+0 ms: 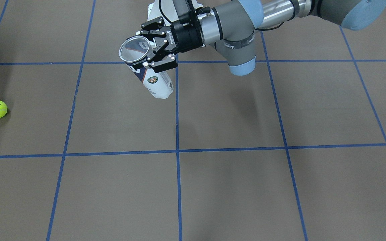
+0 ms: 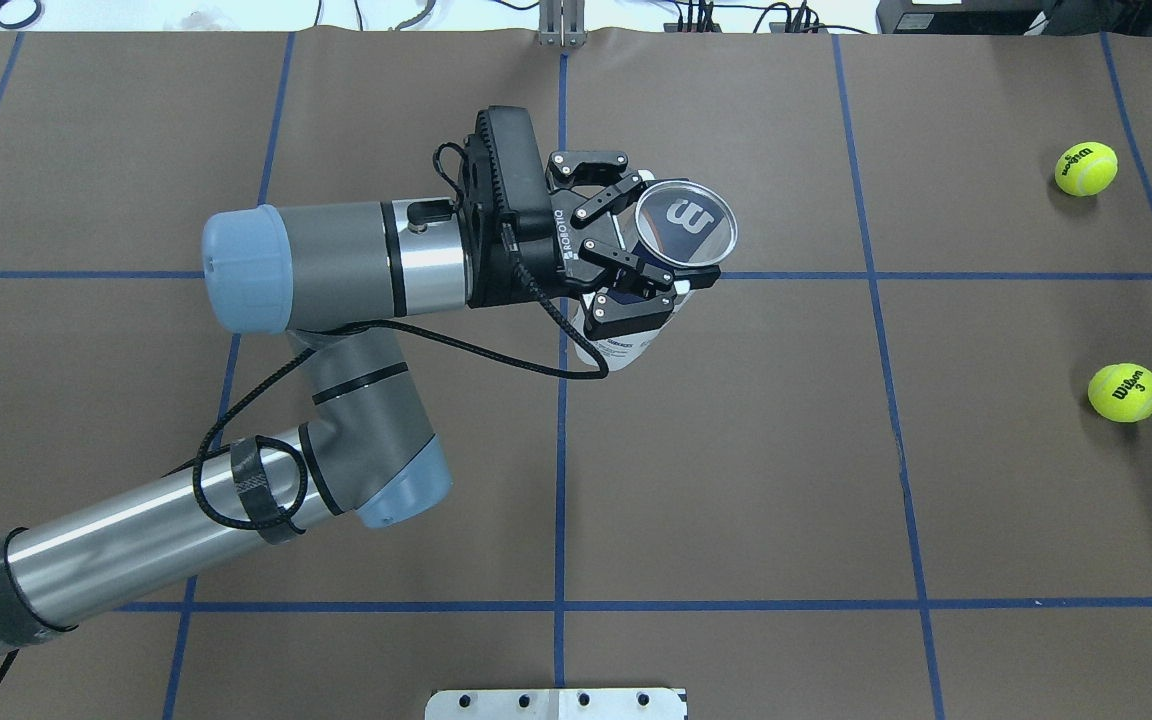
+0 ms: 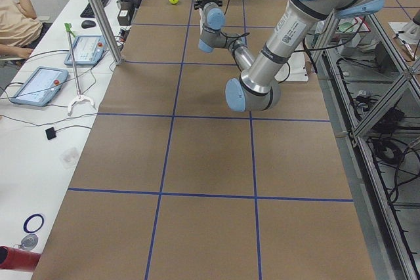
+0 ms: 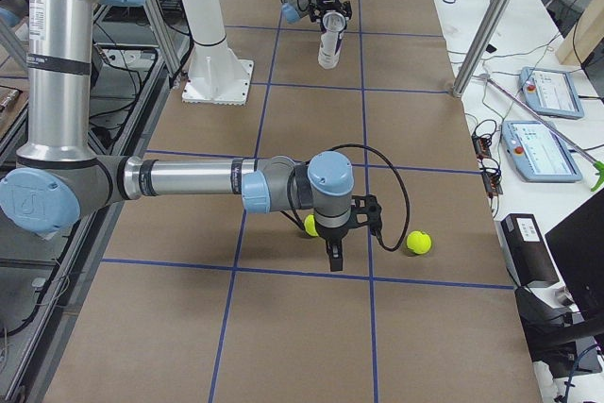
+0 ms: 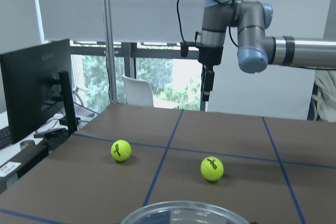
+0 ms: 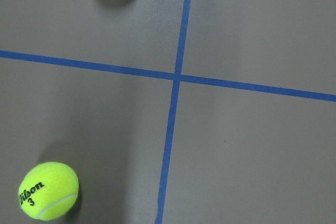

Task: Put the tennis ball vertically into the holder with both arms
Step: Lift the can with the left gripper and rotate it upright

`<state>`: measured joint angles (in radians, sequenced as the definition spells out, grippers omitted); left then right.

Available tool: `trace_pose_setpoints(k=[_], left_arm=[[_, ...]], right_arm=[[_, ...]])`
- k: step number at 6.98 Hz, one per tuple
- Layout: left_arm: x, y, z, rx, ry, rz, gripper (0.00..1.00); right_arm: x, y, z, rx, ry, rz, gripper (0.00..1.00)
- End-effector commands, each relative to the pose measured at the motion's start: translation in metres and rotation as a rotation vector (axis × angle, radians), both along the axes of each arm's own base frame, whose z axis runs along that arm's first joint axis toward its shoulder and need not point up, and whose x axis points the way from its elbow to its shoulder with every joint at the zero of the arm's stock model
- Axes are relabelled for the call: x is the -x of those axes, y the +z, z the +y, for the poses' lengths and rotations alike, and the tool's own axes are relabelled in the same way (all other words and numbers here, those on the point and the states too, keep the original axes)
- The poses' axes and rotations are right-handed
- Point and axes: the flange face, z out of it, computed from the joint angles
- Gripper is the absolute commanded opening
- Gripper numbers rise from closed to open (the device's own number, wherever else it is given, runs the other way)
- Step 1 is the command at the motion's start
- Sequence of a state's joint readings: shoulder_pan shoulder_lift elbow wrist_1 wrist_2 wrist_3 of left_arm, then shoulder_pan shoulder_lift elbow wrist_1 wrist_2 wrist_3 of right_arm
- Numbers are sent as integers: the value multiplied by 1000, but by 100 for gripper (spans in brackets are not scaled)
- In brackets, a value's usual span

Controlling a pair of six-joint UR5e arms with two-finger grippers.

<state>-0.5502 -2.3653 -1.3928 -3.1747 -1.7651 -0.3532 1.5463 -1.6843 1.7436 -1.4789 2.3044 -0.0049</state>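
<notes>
The left arm [image 2: 336,262] reaches over mid-table, and the left gripper [image 2: 636,243] is clamped round the holder [image 2: 686,222], which stands upright with its mouth up. Well to the right, the tennis ball [image 2: 1124,392] lies on the table, far from that gripper, with a second ball [image 2: 1086,168] beyond it. The right gripper [image 4: 332,254] hangs pointing down, near the tennis ball; I can't tell if its fingers are together. The table [image 2: 736,480] is brown, crossed by blue tape lines [image 2: 560,450]. Alongside it, a bench [image 3: 46,129] carries tablets [image 3: 39,85], and a person [image 3: 13,14] sits there.
</notes>
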Motion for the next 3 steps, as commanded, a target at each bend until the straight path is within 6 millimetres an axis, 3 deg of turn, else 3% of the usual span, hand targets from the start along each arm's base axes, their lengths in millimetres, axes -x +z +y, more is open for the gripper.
trace_pose_setpoints(k=[1,2,3], left_arm=[[-35,44,14,37,-53,178,71],[-44,66,11,57,-86,239,71],[-43,73,8,72,-112,262,71]], right_arm=[[2,-6,-1,-9,-7,-33,100],[3,-8,-1,-14,-7,-34,100],[3,-8,-1,-13,-6,-35,100]])
